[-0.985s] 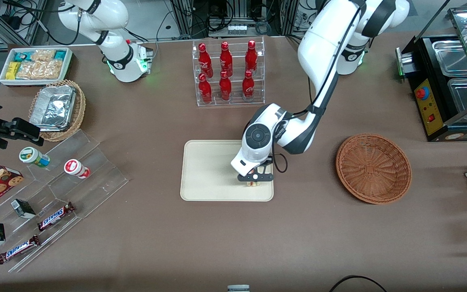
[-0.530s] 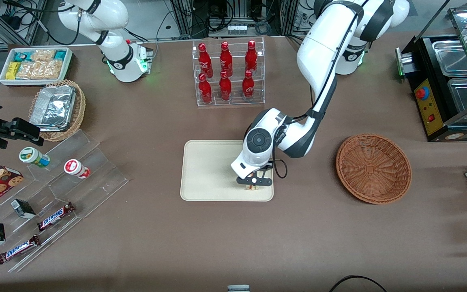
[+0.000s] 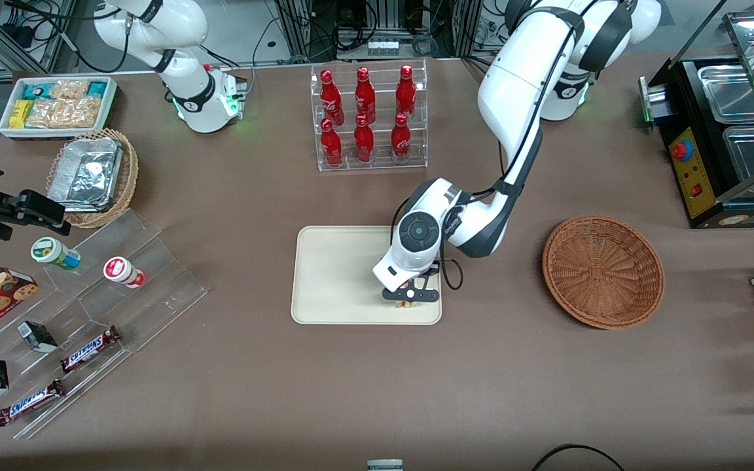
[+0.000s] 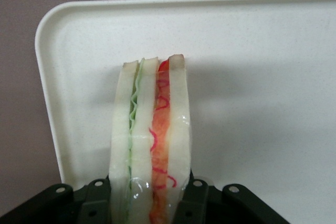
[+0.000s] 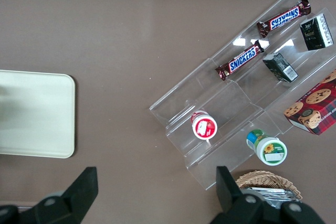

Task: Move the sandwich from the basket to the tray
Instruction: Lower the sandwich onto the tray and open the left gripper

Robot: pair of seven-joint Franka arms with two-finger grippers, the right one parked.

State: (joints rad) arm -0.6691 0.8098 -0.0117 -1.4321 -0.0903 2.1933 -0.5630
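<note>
Clamping the sandwich (image 4: 149,145) on its two bread faces, the gripper (image 3: 410,296) hangs low over the tray (image 3: 338,275), its fingers (image 4: 195,203) closed tight against the wrap. On the front view this is toward four o'clock of the tray's middle, close to the corner nearest the basket (image 3: 603,271). The sandwich stands on edge with green and orange-red layers showing; it seems to touch the tray, though the contact is hidden. The basket sits on the bench (image 3: 377,392) at three o'clock from the tray, well apart.
</note>
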